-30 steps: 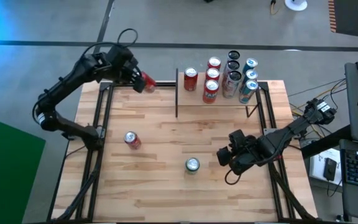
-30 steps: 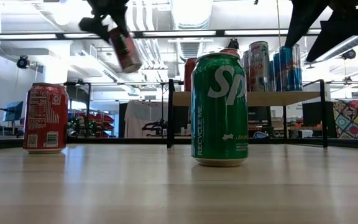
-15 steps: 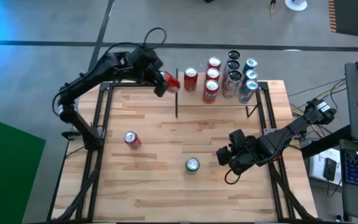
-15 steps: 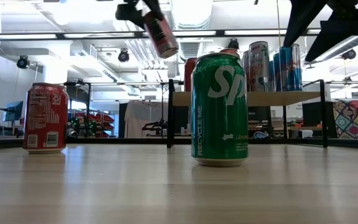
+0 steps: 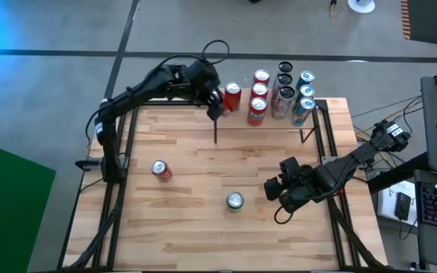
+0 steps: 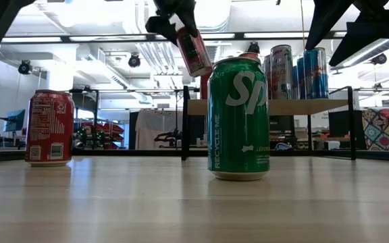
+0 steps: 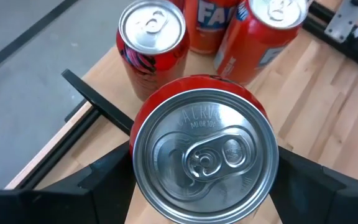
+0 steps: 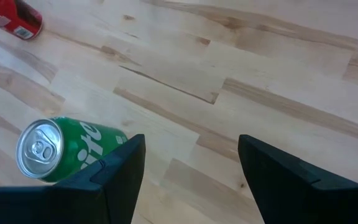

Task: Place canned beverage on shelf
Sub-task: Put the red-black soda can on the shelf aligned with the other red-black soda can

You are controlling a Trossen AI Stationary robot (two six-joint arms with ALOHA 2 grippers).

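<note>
1. Worktop (image 5: 203, 220) fills the middle of the high view, with the shelf (image 5: 279, 123) at its upper edge, right of centre, already carrying a cluster of cans (image 5: 275, 95).
2. Left claw (image 5: 217, 102) grips a red can (image 5: 215, 100) by its sides, in the air at the shelf's left end, upper centre of the high view. Judged from this, the step in hand is setting it down on the free board beside the shelf's leftmost can (image 5: 233, 96).
3. To do it well, I would bring the tilted can upright, keep it clear of its neighbour, lower until the base sits flat, and only then let go.
4. Right claw (image 5: 283, 192) waits with its jaws apart and empty, low over the worktop at lower right of the high view, near a green can (image 5: 235, 201).
5. Only the high view shows both arms and the whole layout.
6. Low view alone shows height: the held can (image 6: 194, 50) hangs tilted above shelf level, top centre.
7. Left wrist view alone shows the held can's lid (image 7: 204, 155) and the shelf's cans just beyond it.
8. A spare red can (image 5: 161, 171) stands at left centre.
</note>
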